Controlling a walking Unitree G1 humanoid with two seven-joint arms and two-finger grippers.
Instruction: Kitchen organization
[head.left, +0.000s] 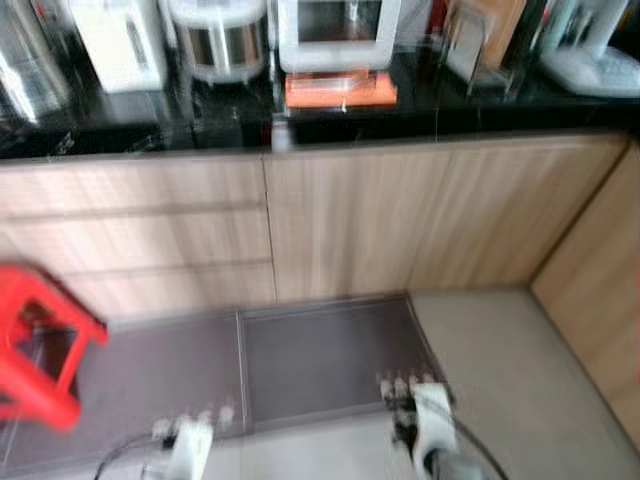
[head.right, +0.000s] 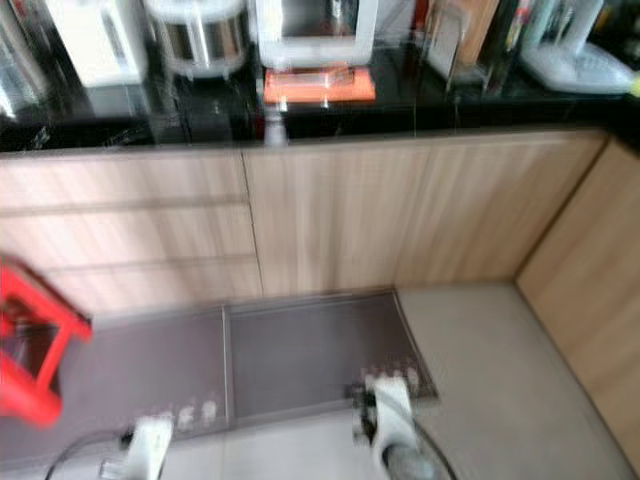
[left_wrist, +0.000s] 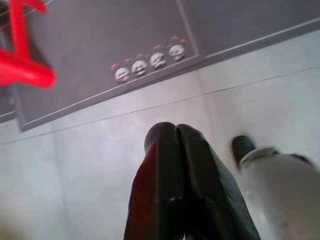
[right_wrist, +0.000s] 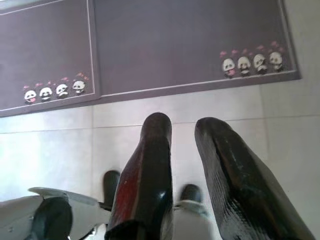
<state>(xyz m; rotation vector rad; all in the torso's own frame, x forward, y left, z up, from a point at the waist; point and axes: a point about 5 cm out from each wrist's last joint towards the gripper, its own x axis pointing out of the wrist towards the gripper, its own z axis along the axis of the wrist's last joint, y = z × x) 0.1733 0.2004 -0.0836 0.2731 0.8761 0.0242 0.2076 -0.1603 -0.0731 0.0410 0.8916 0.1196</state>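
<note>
Nearest, both arms move over pale floor tiles (right_wrist: 50, 150). The left gripper (left_wrist: 176, 131) has its two black fingers pressed together, tips touching, pointing down at the tiles. The right gripper (right_wrist: 182, 127) has its fingers spread, a strip of tile showing between them, holding nothing.

Just beyond lie two grey floor mats side by side, long edges running along the cabinet front. The left mat (head.left: 150, 375) and the right mat (head.left: 320, 355) each carry a row of four small panda figures at a near corner; those on the right mat (right_wrist: 248, 63) read clearly in the right wrist view. A red plastic stool (head.left: 40, 345) stands on the left mat, cut off by the picture's edge.

Behind the mats are wood-grain base cabinets (head.left: 350, 215), with three drawer fronts at left. The black countertop (head.left: 130, 125) above is blurred. On it, left to right: a white appliance (head.left: 120, 40), a silver rice cooker (head.left: 218, 40), a white microwave-like box (head.left: 338, 32) with an orange tray (head.left: 340, 90) before it, a wooden board in a rack (head.left: 480, 35), and another white appliance (head.left: 590, 50), all cropped at the top.
</note>
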